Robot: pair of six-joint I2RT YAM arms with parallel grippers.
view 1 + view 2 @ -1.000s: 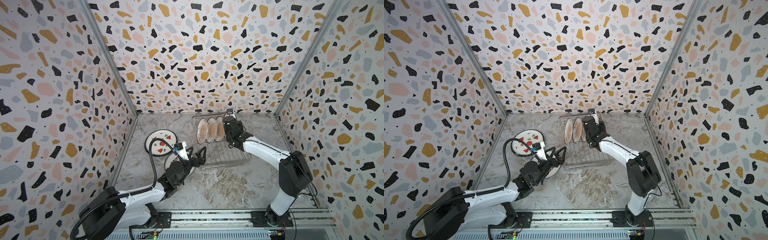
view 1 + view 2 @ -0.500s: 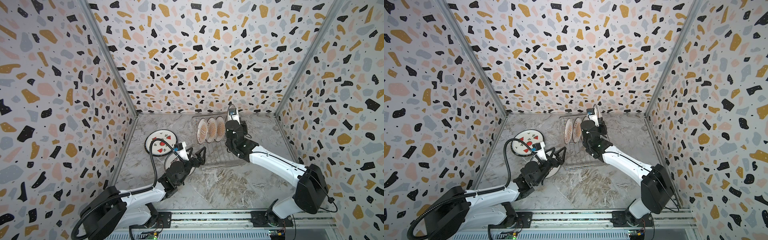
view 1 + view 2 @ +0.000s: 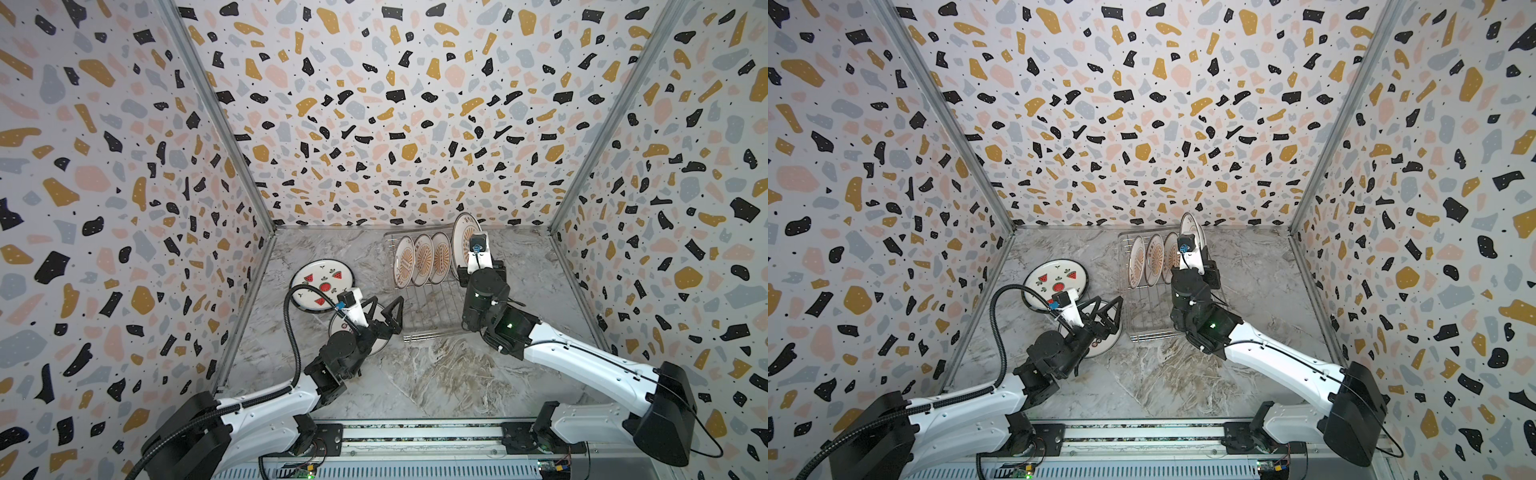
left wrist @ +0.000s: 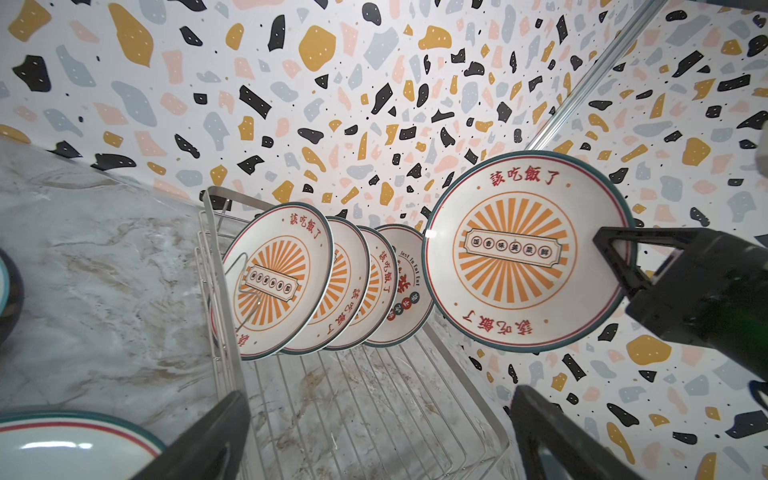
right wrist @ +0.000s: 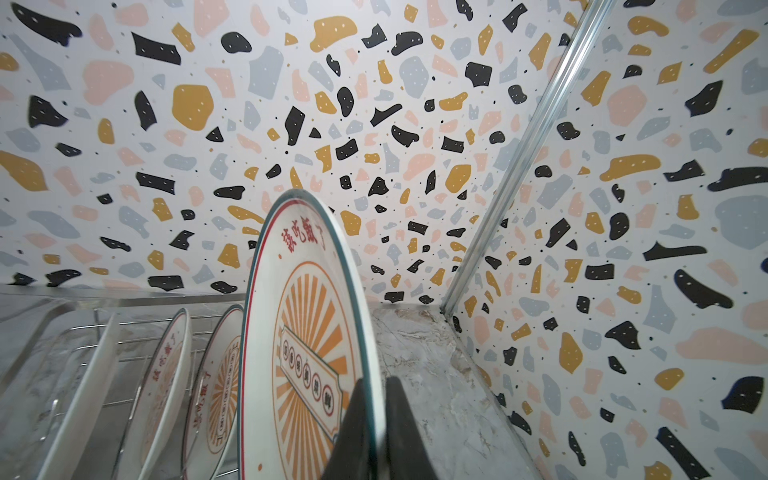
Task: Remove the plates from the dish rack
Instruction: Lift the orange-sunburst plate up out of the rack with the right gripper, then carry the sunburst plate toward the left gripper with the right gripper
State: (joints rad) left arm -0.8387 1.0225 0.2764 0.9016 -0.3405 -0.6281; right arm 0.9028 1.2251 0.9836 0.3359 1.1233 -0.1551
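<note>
Right wrist: right pincer (image 5: 376, 388) clamped on plate (image 5: 299, 332) rim, clear of dish rack (image 4: 241, 374); left pincer (image 4: 380, 395) spread, empty.

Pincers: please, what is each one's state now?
Left pincer: open, holding nothing.
Right pincer: closed on a round white dark-rimmed plate with orange sunburst centre.

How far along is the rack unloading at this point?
Done: the watermelon plate and a second plate lie flat on the table. In hand: the right gripper, jaws shut on the rim of a sunburst plate, holds it raised over the dish rack. Left: four plates stand in the rack, per the left wrist view. The left gripper hovers open and empty nearby.
</note>
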